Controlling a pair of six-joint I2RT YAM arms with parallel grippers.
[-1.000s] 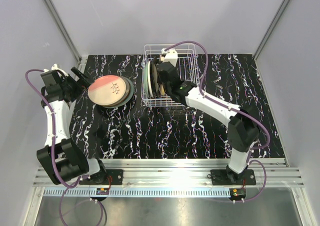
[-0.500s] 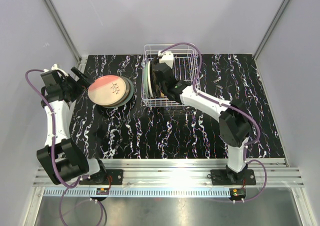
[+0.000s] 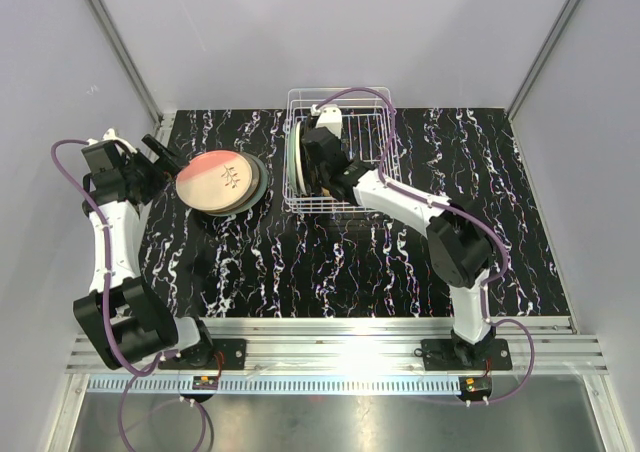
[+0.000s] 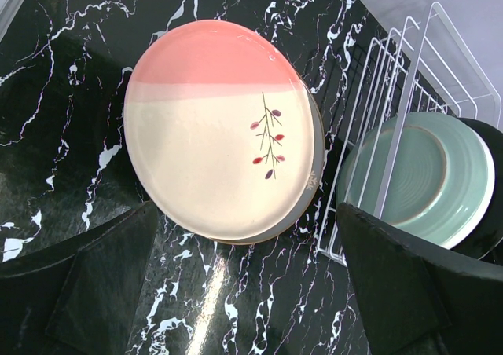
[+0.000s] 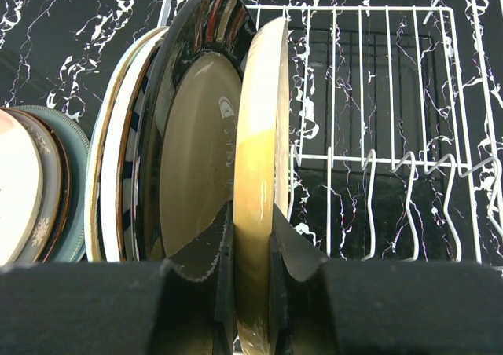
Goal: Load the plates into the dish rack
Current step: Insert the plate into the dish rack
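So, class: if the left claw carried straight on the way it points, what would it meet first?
Most likely the pink leaf-motif plate, lying dead ahead of the open left claw, though depth is unclear.

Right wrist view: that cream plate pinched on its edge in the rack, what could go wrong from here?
1. The right fingers pinch the cream plate only by its rim, so it could slip or twist.
2. It stands very close to the dark plate; a nudge might knock them together.
3. If let go before it sits between the dish rack prongs, it could tip toward the bare side.
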